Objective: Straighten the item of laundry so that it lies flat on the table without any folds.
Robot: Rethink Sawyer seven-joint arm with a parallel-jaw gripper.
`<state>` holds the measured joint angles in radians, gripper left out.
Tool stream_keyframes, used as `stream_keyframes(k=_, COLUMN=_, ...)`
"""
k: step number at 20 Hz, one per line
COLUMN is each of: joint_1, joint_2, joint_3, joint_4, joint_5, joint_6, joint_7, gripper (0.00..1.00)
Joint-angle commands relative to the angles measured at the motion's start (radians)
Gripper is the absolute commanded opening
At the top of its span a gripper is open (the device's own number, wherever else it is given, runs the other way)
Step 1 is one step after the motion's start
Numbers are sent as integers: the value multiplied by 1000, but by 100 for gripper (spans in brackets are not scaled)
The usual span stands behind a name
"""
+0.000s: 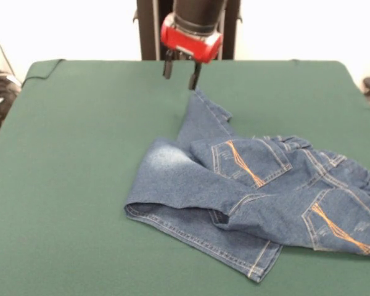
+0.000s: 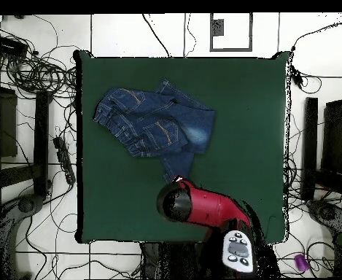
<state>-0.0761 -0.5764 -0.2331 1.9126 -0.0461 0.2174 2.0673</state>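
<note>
From the front camera you see the gripper (image 1: 181, 72) hanging at the far side of the desk (image 1: 74, 160), its two dark fingers (image 1: 168, 65) spread apart and holding nothing. The tip of the finger on the picture's right sits just above the end of one leg of the jeans (image 1: 253, 194), and you cannot tell whether it touches the cloth. The jeans lie crumpled on the picture's right half of the desk, one leg folded over the other, two back pockets with tan stitching facing up, and one part running off the picture's right edge.

From overhead you find the jeans (image 2: 155, 121) bunched in the upper left part of the green desk (image 2: 246, 109). The red arm (image 2: 210, 206) reaches in from the bottom, and its dark end covers the gripper, just below the jeans' lowest tip.
</note>
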Motion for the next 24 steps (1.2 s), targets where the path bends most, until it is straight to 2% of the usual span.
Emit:
stream_keyframes(k=1, joint_1=-5, joint_2=161, joint_3=188, joint_4=112, joint_5=98, joint_6=-215, joint_7=282, gripper=100)
stream_keyframes(k=8, joint_1=-22, joint_2=177, joint_3=214, joint_4=125, joint_5=117, joint_6=-262, joint_7=251, gripper=100)
stream_keyframes(k=15, joint_1=-48, joint_2=155, joint_3=269, joint_4=147, joint_5=105, joint_6=-269, joint_7=226, gripper=100)
stream_keyframes(k=24, joint_1=-14, joint_2=132, joint_3=232, joint_4=133, joint_5=121, joint_6=-256, joint_7=220, gripper=100)
